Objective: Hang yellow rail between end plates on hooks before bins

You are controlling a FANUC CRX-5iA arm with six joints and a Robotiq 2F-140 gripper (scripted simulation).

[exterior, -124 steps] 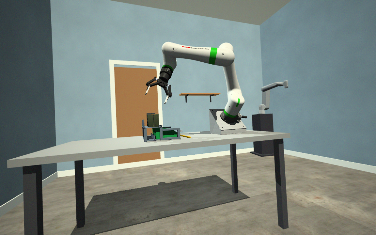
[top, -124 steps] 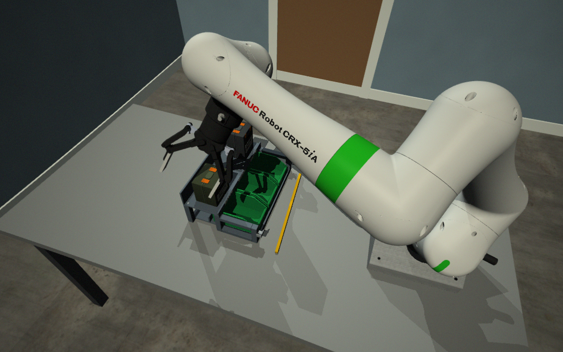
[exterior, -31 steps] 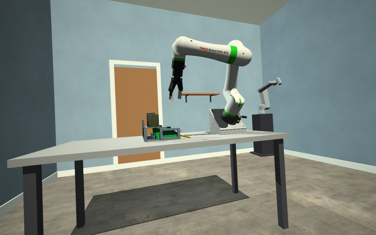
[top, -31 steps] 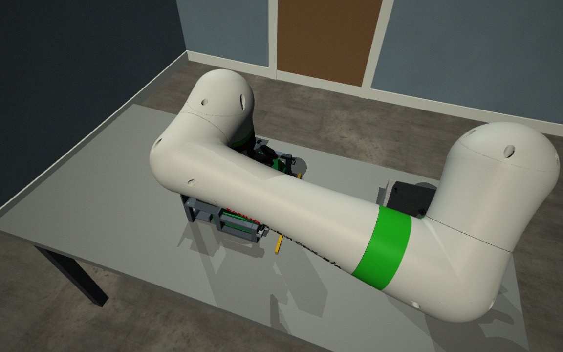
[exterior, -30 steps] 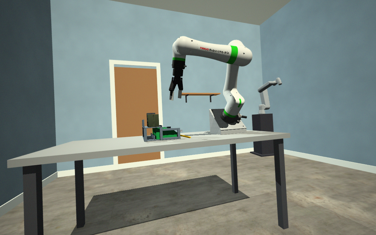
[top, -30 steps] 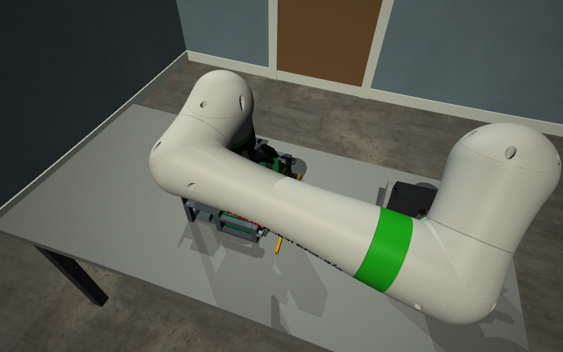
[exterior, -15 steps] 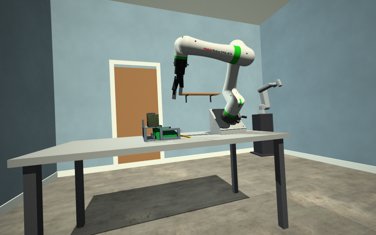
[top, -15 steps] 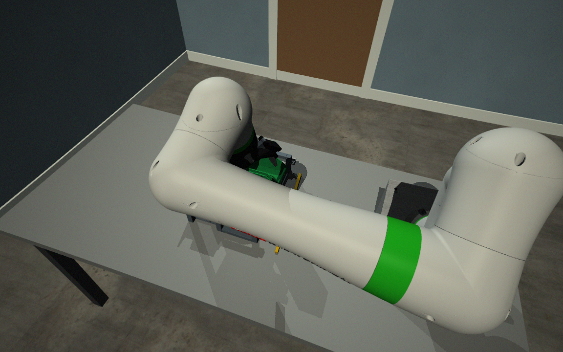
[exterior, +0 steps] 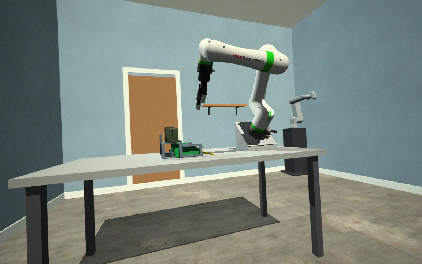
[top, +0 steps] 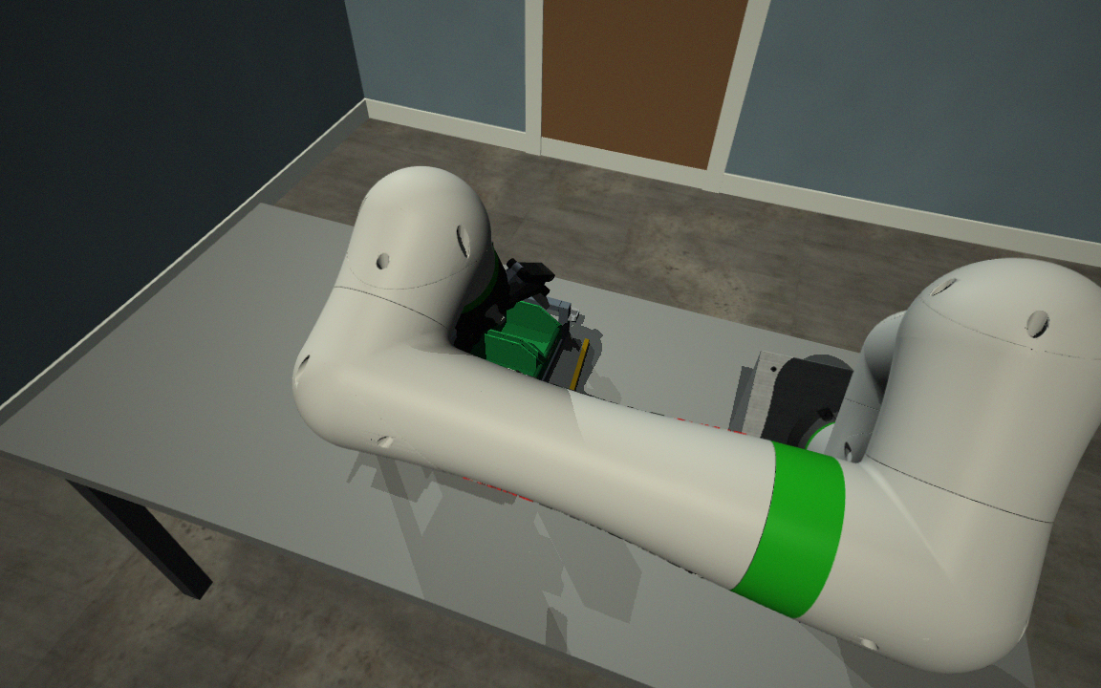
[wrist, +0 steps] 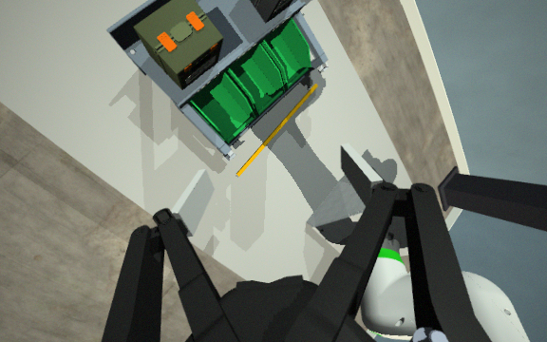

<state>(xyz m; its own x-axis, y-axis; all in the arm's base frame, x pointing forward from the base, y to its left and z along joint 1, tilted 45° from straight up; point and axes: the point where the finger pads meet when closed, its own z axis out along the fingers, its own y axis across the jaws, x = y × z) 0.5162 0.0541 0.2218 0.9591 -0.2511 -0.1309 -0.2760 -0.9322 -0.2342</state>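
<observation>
The yellow rail [wrist: 276,129] lies flat on the table beside the front of the grey rack with the green bins [wrist: 250,85]. It also shows in the top view [top: 581,363] and the exterior view [exterior: 208,153]. The hooks at the rack's front are too small to make out. My gripper [wrist: 273,168] [exterior: 200,100] is open and empty. It hangs high above the table, over the rail side of the rack. In the top view the arm hides most of the gripper and part of the rack.
An olive case with orange latches [wrist: 179,40] stands on the rack behind the bins. The robot's grey base wedge [exterior: 255,138] stands on the table right of the rack. A wooden wall shelf [exterior: 224,106] hangs behind the gripper. A second small arm on a pedestal [exterior: 296,131] stands beyond the table.
</observation>
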